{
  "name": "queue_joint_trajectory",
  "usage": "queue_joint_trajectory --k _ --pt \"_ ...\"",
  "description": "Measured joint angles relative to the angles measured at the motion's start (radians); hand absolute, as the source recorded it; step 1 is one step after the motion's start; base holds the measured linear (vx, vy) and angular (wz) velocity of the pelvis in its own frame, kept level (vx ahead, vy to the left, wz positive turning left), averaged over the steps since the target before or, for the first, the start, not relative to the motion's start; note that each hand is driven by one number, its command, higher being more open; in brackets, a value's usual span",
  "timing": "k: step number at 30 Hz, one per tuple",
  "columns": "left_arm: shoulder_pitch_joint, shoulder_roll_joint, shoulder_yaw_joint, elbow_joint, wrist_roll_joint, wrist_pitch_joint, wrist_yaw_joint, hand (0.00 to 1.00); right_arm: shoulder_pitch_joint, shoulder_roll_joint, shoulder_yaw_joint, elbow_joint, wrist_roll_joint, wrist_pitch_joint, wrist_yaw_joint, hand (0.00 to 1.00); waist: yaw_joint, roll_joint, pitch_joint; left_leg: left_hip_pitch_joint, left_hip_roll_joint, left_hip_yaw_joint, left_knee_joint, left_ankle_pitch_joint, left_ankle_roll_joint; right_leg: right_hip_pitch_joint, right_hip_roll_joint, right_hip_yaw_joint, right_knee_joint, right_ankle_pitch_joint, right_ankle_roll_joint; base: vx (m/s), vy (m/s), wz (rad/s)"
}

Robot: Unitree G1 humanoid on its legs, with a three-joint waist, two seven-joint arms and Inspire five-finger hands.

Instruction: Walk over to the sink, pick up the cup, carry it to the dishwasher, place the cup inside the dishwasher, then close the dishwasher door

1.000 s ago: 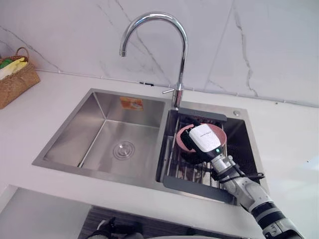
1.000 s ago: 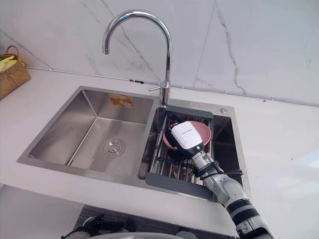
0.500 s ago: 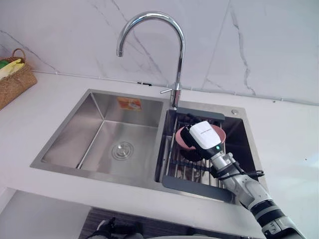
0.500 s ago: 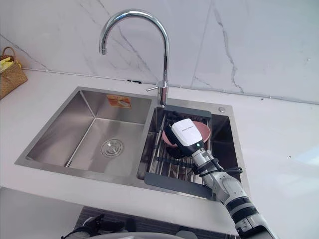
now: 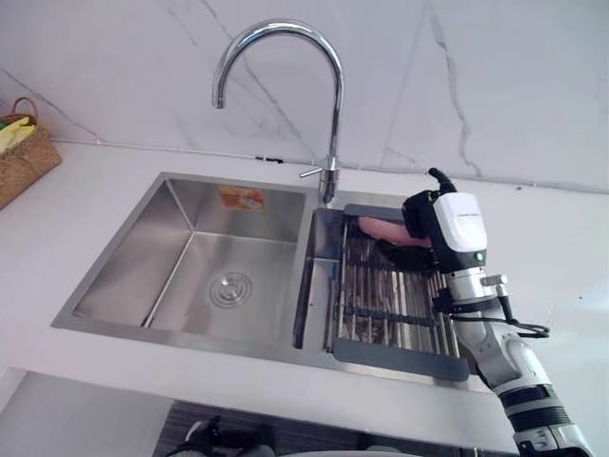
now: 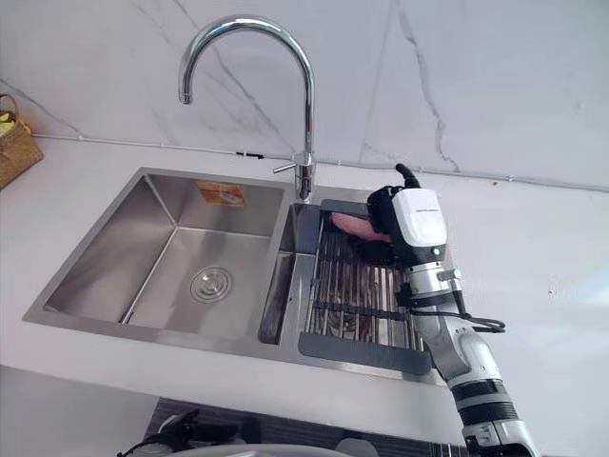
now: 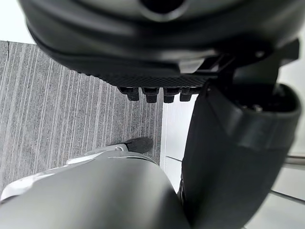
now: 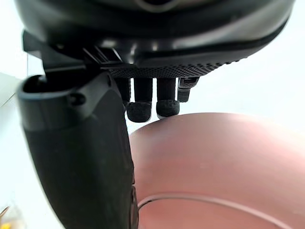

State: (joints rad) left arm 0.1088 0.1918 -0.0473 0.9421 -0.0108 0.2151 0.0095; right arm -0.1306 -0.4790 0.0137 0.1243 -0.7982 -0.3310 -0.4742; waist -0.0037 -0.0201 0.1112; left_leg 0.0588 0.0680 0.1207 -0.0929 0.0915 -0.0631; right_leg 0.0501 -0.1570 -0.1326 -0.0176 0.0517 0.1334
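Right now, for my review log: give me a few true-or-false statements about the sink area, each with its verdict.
1. The right hand grips the pink cup. True.
2. The cup stands in the left basin. False: it is in the right hand, over the far end of the drying rack in the right basin.
3. The faucet curves its spout toward the left basin. True.
4. A wicker basket sits on the counter to the right of the sink. False: it sits to the left.

The orange sticker (image 5: 241, 198) on the sink (image 5: 133, 267) carries print too small to read.
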Motion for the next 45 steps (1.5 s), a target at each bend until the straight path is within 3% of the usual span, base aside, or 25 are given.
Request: queue_joint_trajectory --k 8,17,27,28,33,45 --pt "0.004 -0.001 0.000 0.002 0.000 0.000 0.003 1.00 0.029 0.002 -0.047 -0.020 0.070 0.004 0.040 0.00 -0.013 0.001 -0.001 0.004 0.001 0.013 0.000 -0.003 0.000 -0.005 0.001 0.014 0.000 0.000 0.000 -0.02 -0.004 -0.05" --pt "0.004 -0.004 0.000 0.004 -0.009 0.001 0.008 1.00 0.035 0.046 -0.050 -0.037 0.340 0.001 0.170 0.00 -0.013 0.003 -0.002 0.006 0.000 0.007 0.000 -0.003 0.001 -0.002 0.001 0.011 0.000 0.000 0.000 -0.01 -0.003 0.00" --pt "0.004 -0.006 0.000 0.004 -0.009 0.001 0.012 1.00 0.047 0.086 -0.051 -0.057 0.346 0.026 0.245 0.00 -0.013 0.004 -0.003 0.006 0.000 0.000 0.000 -0.003 0.001 0.001 0.000 0.005 0.000 0.000 0.000 -0.02 -0.002 0.01" --pt "0.004 -0.006 0.000 0.004 -0.009 0.001 0.012 1.00 0.047 0.086 -0.050 -0.057 0.345 0.036 0.260 1.00 -0.013 0.004 -0.003 0.006 0.000 0.000 0.000 -0.003 0.001 0.002 0.000 0.005 0.000 0.000 0.000 0.00 0.000 0.00" --pt "0.004 -0.006 0.000 0.004 -0.009 0.003 0.011 1.00 0.063 0.088 -0.044 -0.053 0.307 0.073 0.299 1.00 -0.013 0.004 -0.003 0.005 0.000 -0.002 0.000 -0.002 0.001 0.003 0.000 0.002 -0.001 0.000 0.000 0.00 0.000 0.00" --pt "0.002 -0.004 -0.002 0.006 -0.028 0.018 0.013 1.00 0.065 0.094 0.025 0.039 0.214 0.128 0.295 1.00 -0.011 0.002 -0.008 0.005 0.000 -0.011 0.000 0.000 0.000 0.011 -0.001 -0.012 -0.003 0.000 0.000 0.00 -0.001 0.03"
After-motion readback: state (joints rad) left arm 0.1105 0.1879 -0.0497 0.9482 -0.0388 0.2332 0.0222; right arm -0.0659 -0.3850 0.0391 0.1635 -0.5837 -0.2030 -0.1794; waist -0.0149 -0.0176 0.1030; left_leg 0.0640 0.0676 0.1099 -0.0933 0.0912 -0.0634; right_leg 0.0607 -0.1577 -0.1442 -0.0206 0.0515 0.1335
